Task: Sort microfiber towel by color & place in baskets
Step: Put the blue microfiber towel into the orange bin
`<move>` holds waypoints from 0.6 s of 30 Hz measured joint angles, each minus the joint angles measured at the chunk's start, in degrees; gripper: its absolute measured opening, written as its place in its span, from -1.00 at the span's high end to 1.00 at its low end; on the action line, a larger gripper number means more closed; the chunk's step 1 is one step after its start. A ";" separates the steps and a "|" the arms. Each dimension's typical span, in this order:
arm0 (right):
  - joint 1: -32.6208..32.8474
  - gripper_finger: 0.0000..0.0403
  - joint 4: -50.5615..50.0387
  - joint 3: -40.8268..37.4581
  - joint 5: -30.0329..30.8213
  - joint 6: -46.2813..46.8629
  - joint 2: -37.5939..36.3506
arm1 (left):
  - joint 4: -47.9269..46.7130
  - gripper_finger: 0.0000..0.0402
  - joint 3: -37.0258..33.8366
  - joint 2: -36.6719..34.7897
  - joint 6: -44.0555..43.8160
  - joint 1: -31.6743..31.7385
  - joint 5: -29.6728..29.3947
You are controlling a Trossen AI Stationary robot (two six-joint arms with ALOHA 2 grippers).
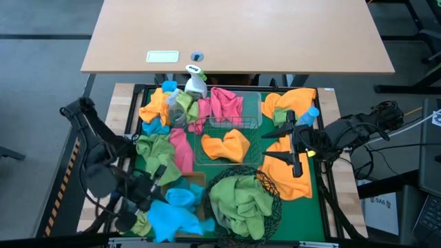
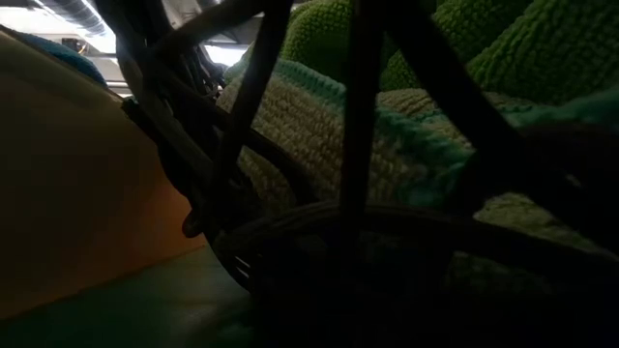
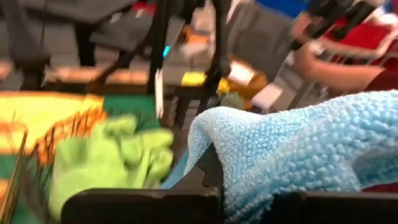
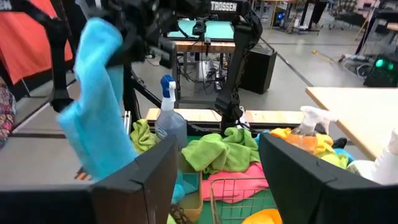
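Sky-blue microfiber towel (image 1: 169, 212) hangs clamped in the left hand (image 1: 153, 196), lifted just above the tan rectangular bin (image 1: 197, 180) at the near left of the green desk (image 1: 320, 196). Beside it, the round black wire-mesh basket (image 1: 270, 200) holds lime-green towels (image 1: 238, 198). The right hand (image 1: 296, 155), fingers apart and holding nothing, hovers over orange towels (image 1: 293, 176) on the right. One orange towel (image 1: 226, 145) lies in the pale wire rectangular basket (image 1: 227, 124) at centre.
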 joint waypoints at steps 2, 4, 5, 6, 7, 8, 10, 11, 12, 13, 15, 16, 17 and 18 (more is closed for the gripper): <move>0.00 -0.11 -0.57 0.00 -0.01 1.02 0.00 | -2.97 1.00 0.00 0.85 -3.14 -0.67 -0.95; 0.00 -0.11 -1.44 0.00 -0.01 1.86 0.00 | -5.62 1.00 0.00 1.85 -6.27 -1.28 -2.62; 0.00 -0.11 -1.88 0.00 -0.01 2.14 0.00 | -6.94 1.00 0.00 2.29 -7.96 -1.60 -4.09; 0.00 -0.11 -2.54 0.00 -0.01 2.29 0.00 | -8.31 1.00 0.00 2.65 -9.63 -1.84 -5.95; 0.00 -0.11 -3.09 0.00 -0.01 2.43 0.00 | -9.95 1.00 0.00 2.99 -11.19 -2.10 -8.12; 0.00 -0.11 -3.47 0.00 -0.01 2.59 0.02 | -12.08 1.00 0.00 3.28 -12.76 -2.32 -10.21; 0.00 -0.11 -4.22 0.00 -0.01 3.50 0.05 | -16.76 1.00 0.00 4.19 -16.14 -2.43 -13.42; 0.00 -0.11 -4.46 0.00 -0.01 3.75 0.07 | -19.10 1.00 0.00 4.77 -17.77 -2.43 -14.60; 0.00 -0.11 -4.60 0.00 -0.01 3.77 0.07 | -21.21 1.00 0.00 5.44 -19.13 -2.38 -15.67; 0.00 -0.11 -4.85 0.00 -0.01 3.77 0.07 | -22.95 1.00 0.00 6.14 -20.20 -2.10 -16.58; 0.00 -0.11 -5.44 0.00 -0.01 3.79 0.07 | -25.55 1.00 0.00 7.72 -21.55 -1.48 -17.78; 0.00 -0.11 -5.65 0.00 -0.01 3.80 0.07 | -27.04 1.00 0.00 8.64 -21.99 -1.23 -17.74; 0.00 -0.11 -5.76 0.00 -0.01 3.81 0.08 | -28.41 1.00 0.00 9.68 -22.38 -0.91 -17.54; 0.00 -0.11 -5.86 0.00 -0.01 3.83 0.09 | -29.56 1.00 0.00 10.82 -22.58 -0.58 -17.18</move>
